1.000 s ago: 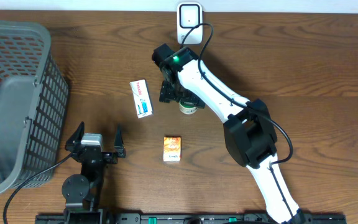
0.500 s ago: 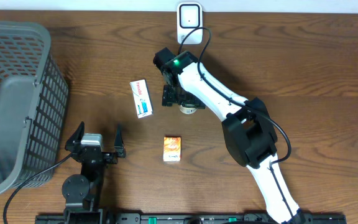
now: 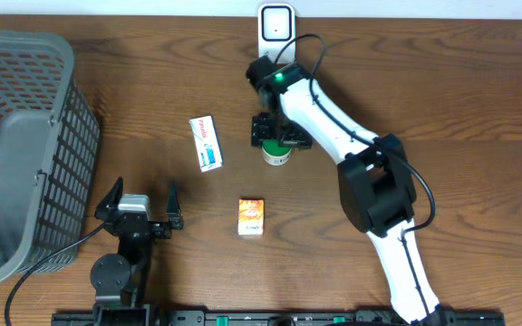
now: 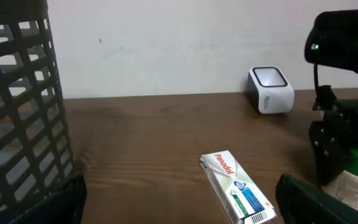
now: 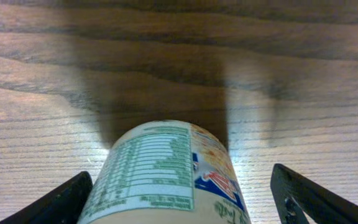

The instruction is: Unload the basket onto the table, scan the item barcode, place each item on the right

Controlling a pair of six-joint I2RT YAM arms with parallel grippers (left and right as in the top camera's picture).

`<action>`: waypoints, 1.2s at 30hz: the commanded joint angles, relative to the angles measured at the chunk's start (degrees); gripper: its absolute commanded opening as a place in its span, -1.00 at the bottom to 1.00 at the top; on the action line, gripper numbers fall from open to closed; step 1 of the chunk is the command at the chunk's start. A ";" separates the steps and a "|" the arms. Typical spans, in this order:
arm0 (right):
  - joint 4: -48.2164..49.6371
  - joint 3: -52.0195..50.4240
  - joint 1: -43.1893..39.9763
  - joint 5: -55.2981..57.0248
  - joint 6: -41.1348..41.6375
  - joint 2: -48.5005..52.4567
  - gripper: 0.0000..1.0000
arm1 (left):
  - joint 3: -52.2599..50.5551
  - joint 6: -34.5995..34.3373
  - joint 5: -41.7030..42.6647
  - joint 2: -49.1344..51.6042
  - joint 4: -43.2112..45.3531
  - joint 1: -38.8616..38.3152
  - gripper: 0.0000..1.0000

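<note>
- since a second ago our right arm has swung to its right, so the right gripper [image 3: 277, 140] now sits squarely on the near side of the scanner [image 3: 276, 32], lined up over the jar [image 3: 276, 156].
- nearest to us and well apart from the scanner, off to its near left, the left gripper [image 3: 141, 200] rests with its jaws spread wide and nothing between them.
- an orange box [image 3: 251, 217] lies farther in, well short of the scanner; a panadol box [image 3: 207, 143] lies nearer the scanner, to its left.
- the jar stands on the table between those boxes and the scanner, straight in front of the scanner's face and not touching it.
- we judge the jar to be small, light and stiff, likely plastic. its smooth round wall could slip or twist in a loose pinch, so a firm squeeze is safe.
- we would take it across the body below the green cap, with the pads off the printed panel so the code stays bare. we cannot make out the barcode itself.
- the right gripper straddles the jar with its jaws apart. the wrist view shows the fingers [image 5: 67, 199] on either side with gaps, so nothing is gripped.
</note>
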 commanded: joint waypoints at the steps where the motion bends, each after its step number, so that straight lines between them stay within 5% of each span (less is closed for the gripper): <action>1: 0.07 -0.26 -0.04 -2.86 -3.76 -1.75 0.71 | -0.04 -0.28 -0.50 -0.33 0.17 -0.07 0.93; 18: -0.72 -0.46 1.84 0.09 -3.21 -1.75 0.70 | -0.04 -0.28 -0.50 -0.33 0.17 -0.07 0.92; 36: 0.76 -5.03 2.03 1.92 0.00 -1.75 0.47 | -0.04 -0.28 -0.50 -0.33 0.15 -0.07 0.92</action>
